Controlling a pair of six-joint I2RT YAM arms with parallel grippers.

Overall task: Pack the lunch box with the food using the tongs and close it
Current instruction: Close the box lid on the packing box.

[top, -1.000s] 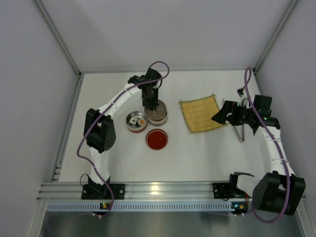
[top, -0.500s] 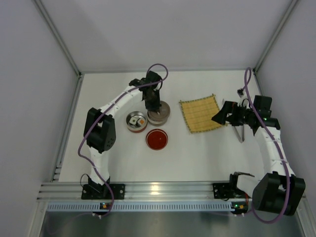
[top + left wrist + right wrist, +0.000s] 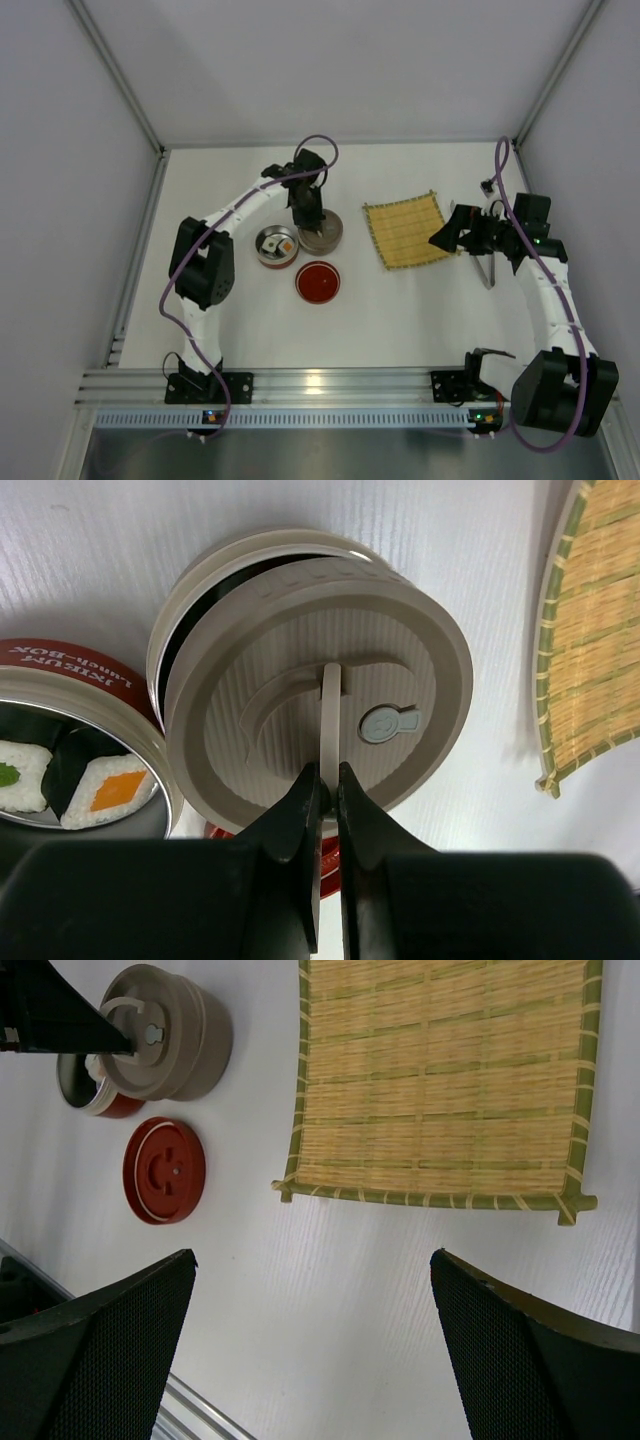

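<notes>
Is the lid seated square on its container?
No, the lid, pinched by the left gripper, sits offset, leaving the container partly uncovered.

You are looking at a robotics lab test cell, not a kitchen. The white table (image 3: 400,320) is boxed in on three sides by plain grey panels (image 3: 60,200) set in metal struts (image 3: 115,75). Along the table's near edge runs an aluminium rail (image 3: 320,385) with the left arm (image 3: 235,205) and right arm (image 3: 548,295) bolted to it, purple cables (image 3: 499,175) looping along them. On the table, a lunch box (image 3: 260,250) and bamboo mat (image 3: 405,230) sit like staged props.
</notes>
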